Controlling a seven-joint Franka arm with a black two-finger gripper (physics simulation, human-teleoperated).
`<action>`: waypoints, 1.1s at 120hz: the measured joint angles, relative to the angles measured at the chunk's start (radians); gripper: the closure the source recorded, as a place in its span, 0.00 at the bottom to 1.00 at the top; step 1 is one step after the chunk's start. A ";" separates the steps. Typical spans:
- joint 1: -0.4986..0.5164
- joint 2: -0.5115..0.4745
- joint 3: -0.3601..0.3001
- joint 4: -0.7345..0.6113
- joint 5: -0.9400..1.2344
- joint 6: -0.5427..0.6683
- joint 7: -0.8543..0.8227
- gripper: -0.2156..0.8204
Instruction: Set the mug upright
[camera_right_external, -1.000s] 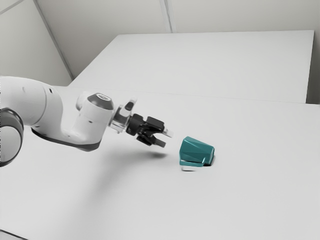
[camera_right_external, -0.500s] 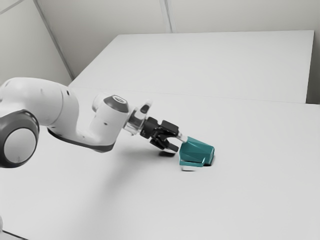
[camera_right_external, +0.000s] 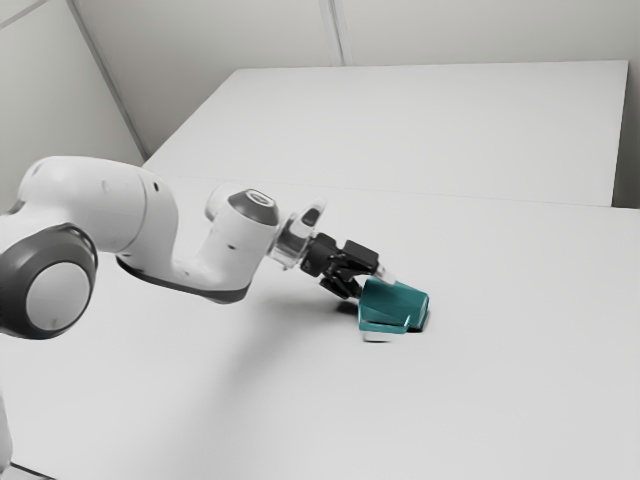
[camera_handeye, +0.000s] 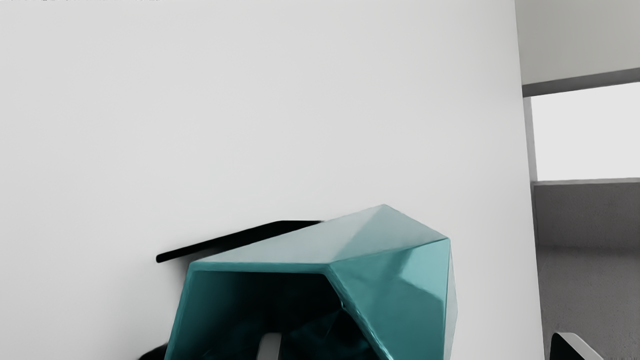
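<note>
White tabletop (camera_right_external: 500, 400) lies under the mug and spreads out all around it. The robot arm (camera_right_external: 150, 215) reaches toward the mug from the exterior view's left. The teal mug (camera_right_external: 400, 306) rests on its side, mouth facing the hand and base pointing away. At that mouth sits the black gripper (camera_handeye: 418, 346), open and clenching nothing: one finger (camera_handeye: 270, 347) inside the mug, the other finger (camera_handeye: 567, 347) outside, apart from its wall. The handle (camera_right_external: 385, 328) juts from the mug's side, low down.

This looks like the lining-up for a wall grip. Best to go in straight, without nudging the rim, then close gently on the wall. A slight lift should precede the turn, bringing the mouth up slowly so the handle doesn't catch; let go only once the base sits flat.
</note>
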 joint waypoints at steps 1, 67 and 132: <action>-0.001 0.001 0.000 0.002 0.000 0.000 0.000 0.23; -0.021 0.019 0.000 0.018 -0.003 0.002 -0.006 0.60; -0.034 -0.060 -0.002 0.007 0.023 0.030 -0.015 0.93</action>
